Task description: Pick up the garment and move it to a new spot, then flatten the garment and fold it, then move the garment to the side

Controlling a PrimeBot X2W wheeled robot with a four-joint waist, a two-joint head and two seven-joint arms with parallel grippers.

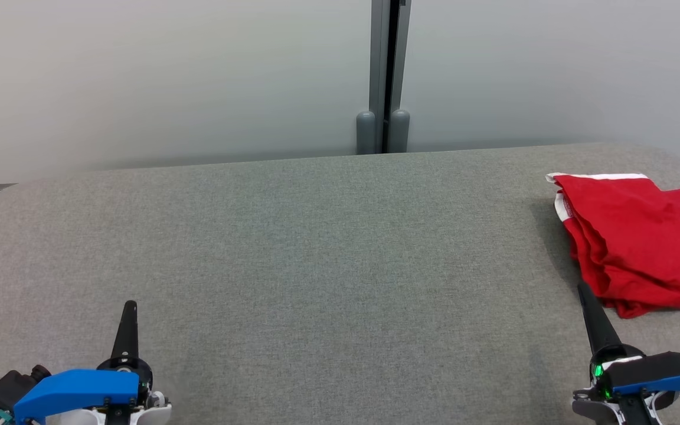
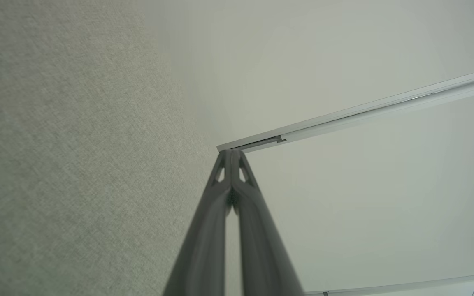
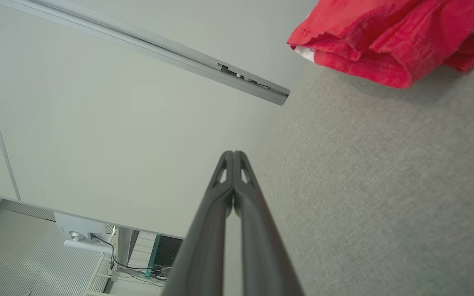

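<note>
1. The grey table (image 1: pixel 316 248) has rounded far corners, and its back edge meets a pale wall (image 1: pixel 169 77). Bare cloth stretches from the left edge past the middle.
2. The left gripper (image 1: pixel 130 305) sits front left, fingers pressed together, holding nothing.
3. The right gripper (image 1: pixel 581 287) sits front right, also clenched and empty, with its tip just beside the garment.
4. The garment (image 1: pixel 635 236) lies near the table's far right corner. It is red, folded in loose layers, with white trim along its far edge.

A folded red garment (image 1: pixel 635 236) lies on the grey fabric table (image 1: pixel 316 254).
</note>
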